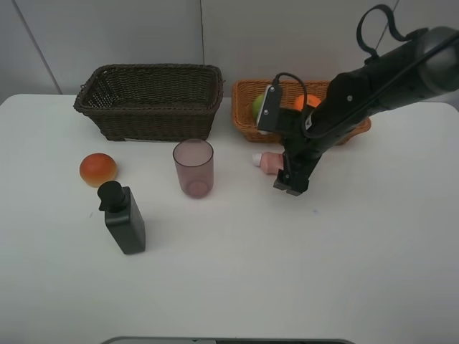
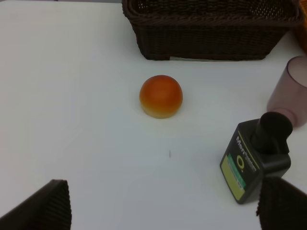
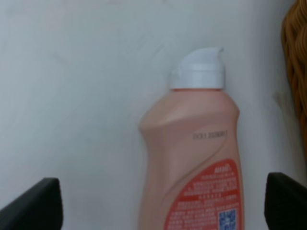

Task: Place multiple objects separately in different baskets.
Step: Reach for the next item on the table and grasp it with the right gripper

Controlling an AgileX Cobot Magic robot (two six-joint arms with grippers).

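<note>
A pink lotion bottle (image 1: 267, 162) (image 3: 192, 158) with a white cap (image 3: 199, 69) lies on the white table in front of the orange-tan basket (image 1: 244, 129). My right gripper (image 1: 290, 183) (image 3: 160, 206) hangs over the bottle's body, open, one finger on each side and clear of it. A green fruit (image 1: 257, 105) and a tangerine (image 1: 307, 101) lie in that basket. The dark brown basket (image 1: 150, 100) (image 2: 206, 28) looks empty. The bun (image 1: 98, 169) (image 2: 161, 96), mauve cup (image 1: 193, 167) (image 2: 290, 91) and dark pump dispenser (image 1: 123, 218) (image 2: 254, 163) stand on the table. My left gripper (image 2: 163, 211) is open, short of the bun.
The right arm (image 1: 373, 79) reaches across the orange-tan basket and hides part of it. That basket's rim (image 3: 297, 72) lies close beside the bottle's cap. The left arm is outside the exterior high view.
</note>
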